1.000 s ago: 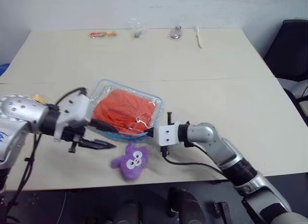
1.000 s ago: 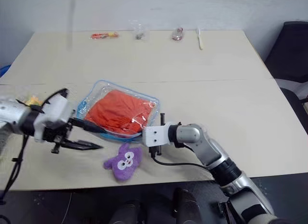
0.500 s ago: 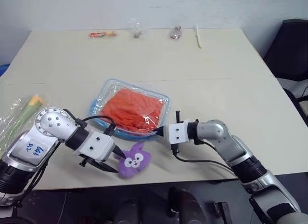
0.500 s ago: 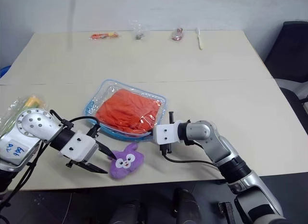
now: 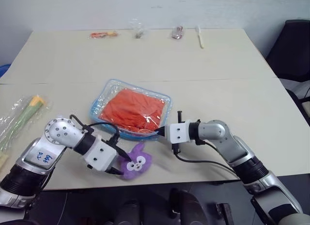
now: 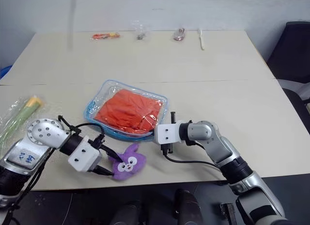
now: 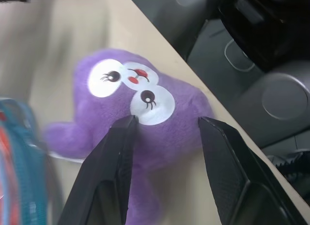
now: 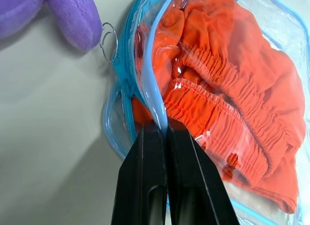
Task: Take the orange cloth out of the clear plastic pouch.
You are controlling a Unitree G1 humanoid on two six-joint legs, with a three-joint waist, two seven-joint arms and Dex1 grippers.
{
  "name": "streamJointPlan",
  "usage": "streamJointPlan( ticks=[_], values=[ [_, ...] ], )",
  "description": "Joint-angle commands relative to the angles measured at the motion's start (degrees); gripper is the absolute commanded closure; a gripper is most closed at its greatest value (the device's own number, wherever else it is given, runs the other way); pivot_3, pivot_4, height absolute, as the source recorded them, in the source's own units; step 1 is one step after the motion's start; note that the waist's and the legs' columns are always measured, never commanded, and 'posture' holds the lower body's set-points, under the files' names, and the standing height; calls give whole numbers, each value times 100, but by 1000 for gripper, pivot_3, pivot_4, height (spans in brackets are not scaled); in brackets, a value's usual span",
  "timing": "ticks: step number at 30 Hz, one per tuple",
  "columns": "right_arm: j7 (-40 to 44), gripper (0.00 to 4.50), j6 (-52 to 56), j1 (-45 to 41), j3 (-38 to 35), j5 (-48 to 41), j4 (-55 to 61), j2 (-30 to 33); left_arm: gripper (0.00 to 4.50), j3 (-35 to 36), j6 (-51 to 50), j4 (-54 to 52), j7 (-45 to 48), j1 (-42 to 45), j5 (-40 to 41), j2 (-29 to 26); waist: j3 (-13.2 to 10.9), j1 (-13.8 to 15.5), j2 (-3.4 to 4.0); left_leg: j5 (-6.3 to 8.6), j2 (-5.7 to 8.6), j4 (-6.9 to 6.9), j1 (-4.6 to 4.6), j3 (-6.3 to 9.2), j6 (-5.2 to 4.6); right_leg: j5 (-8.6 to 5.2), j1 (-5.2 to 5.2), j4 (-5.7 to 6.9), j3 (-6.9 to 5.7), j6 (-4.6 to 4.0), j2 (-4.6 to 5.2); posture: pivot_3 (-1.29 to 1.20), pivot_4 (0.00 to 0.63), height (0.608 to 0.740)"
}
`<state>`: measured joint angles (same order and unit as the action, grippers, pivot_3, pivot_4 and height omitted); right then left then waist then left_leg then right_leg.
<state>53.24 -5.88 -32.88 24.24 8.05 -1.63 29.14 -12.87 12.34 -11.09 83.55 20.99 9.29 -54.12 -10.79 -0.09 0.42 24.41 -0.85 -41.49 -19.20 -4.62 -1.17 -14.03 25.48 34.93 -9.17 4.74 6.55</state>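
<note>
Both grippers were low over the table (image 5: 218,75): the right gripper (image 8: 164,130) was clamped on the light blue edge of the clear plastic pouch (image 5: 130,109), which lay flat with the orange cloth (image 5: 133,109) inside. The left gripper (image 7: 164,126) sat with jaws parted, straddling the purple plush toy (image 7: 140,113) just beside the pouch.

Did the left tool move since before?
Yes. The left tool dropped from beside the clear plastic pouch down to the purple plush toy near the table's front edge.
</note>
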Motion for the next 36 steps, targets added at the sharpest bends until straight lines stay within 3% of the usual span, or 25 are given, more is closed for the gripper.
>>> streamJointPlan(
  ticks=[1,6,9,14,15,21,26,36],
  values=[
    [-6,4466,53,-94,-193,-41,172,23,2302,-150,675,343,-182,-21,-459,118,0,1,0,0,0,-1,0,0,-1,0,0,1,0,0,0,0,150,740],
    [17,4466,143,-81,-204,-71,253,33,2302,-268,1204,867,-624,139,-921,450,5,13,8,-1,1,-2,1,0,-1,0,-2,4,0,0,3,0,150,740],
    [19,4500,164,-75,-202,-62,278,31,2922,-313,1281,1067,-808,253,-1029,642,8,37,13,-3,6,-5,3,1,-7,2,-5,7,-1,2,10,0,150,740],
    [18,4500,169,-46,-187,-37,331,42,4379,-303,1153,1082,-787,276,-840,719,8,42,13,-4,6,-10,2,1,-8,3,-5,11,0,4,10,0,150,740],
    [18,4500,168,-38,-185,-35,344,47,4463,-295,1158,1064,-782,263,-824,701,8,37,14,-4,5,-10,2,1,-8,3,-5,11,0,4,10,0,150,740],
    [116,4500,116,-18,-259,-159,392,117,4463,-97,903,802,-583,64,-403,391,8,-1,14,-4,2,-9,1,2,-8,2,-5,9,-1,4,8,0,150,740],
    [125,4500,72,6,-352,-176,430,251,4463,410,-146,405,-670,-212,37,-51,6,-17,15,-4,-1,-8,1,3,-8,2,-4,8,-2,4,5,0,150,740],
    [268,4500,-172,367,-732,-354,680,830,4463,1652,-714,1144,-882,-482,248,-916,2,-8,21,-4,-1,-2,-2,4,-8,2,-3,1,-3,3,8,0,150,740]
  ],
)
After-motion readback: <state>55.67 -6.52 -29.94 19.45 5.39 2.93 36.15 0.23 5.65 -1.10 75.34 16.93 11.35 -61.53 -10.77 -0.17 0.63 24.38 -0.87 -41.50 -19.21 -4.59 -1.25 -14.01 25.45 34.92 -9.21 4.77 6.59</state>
